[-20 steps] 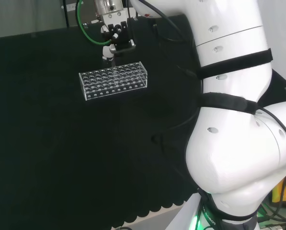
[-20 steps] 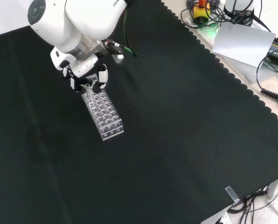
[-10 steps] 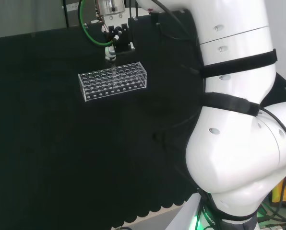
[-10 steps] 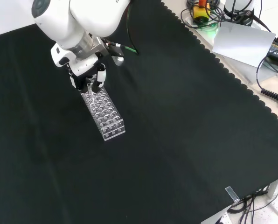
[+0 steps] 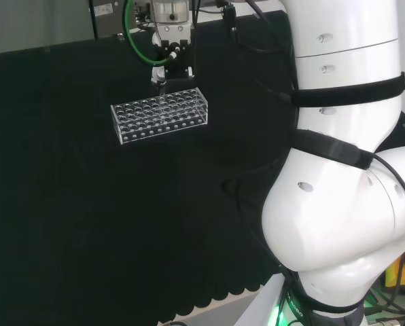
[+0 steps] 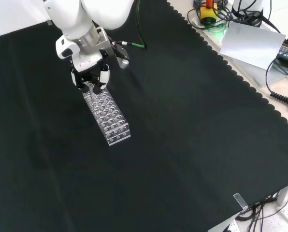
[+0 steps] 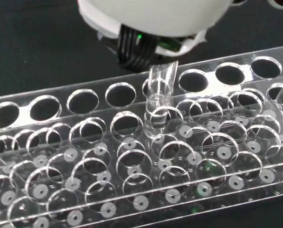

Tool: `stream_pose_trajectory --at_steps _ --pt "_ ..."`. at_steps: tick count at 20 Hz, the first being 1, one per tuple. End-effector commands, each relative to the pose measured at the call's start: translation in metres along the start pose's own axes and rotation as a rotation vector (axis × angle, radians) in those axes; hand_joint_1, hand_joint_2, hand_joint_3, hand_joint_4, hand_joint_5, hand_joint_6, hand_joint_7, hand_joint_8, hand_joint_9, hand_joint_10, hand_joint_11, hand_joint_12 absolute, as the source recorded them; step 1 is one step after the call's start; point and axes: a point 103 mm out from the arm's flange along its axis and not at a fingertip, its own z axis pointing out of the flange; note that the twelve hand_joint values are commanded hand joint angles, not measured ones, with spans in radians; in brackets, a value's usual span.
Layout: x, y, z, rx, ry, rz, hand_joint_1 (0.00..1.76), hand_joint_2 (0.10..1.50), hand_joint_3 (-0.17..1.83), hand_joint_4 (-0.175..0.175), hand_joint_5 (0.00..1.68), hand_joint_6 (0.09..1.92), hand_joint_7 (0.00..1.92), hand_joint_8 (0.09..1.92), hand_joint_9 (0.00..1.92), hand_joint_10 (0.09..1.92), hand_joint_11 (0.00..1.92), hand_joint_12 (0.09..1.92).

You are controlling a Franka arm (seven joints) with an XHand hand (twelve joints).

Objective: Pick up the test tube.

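A clear test tube (image 7: 159, 103) stands upright with its lower end in a hole of the clear plastic rack (image 7: 132, 190). Its top reaches up between the black fingertips (image 7: 136, 45) of the hand. In the head view the hand (image 5: 170, 49) hovers over the rack's (image 5: 160, 114) far edge, fingers curled down onto the thin tube (image 5: 160, 90). In the front view the hand (image 6: 90, 75) sits at the rack's (image 6: 108, 115) upper end, pinching the tube (image 6: 92, 88). The rack's other holes look empty.
The arm's big white links (image 5: 345, 204) stand at the head view's right. In the front view the cloth's scalloped edge (image 6: 240, 79) runs down the right, with a white sheet (image 6: 252, 43) and cables (image 6: 284, 99) beyond it. Bare black cloth surrounds the rack.
The hand has stayed at about the same height above the rack's end and the tube is still in its hole. The rack has stayed put.
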Motion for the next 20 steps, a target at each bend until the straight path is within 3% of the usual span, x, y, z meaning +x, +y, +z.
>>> stream_pose_trajectory --at_steps 1,10,20 --pt "-0.005 0.001 -0.022 0.031 0.086 0.031 1.23 0.67 0.60 -0.175 1.32 0.55 1.71 0.50 1.66 0.58 1.27 0.84" --pt "-0.012 -0.008 -0.050 0.033 0.138 0.013 1.23 0.67 0.60 -0.175 1.32 0.55 1.71 0.50 1.66 0.59 1.27 0.84" --pt "-0.030 -0.032 -0.106 0.009 0.176 -0.019 1.23 0.67 0.61 -0.175 1.32 0.55 1.71 0.50 1.66 0.60 1.28 0.84"
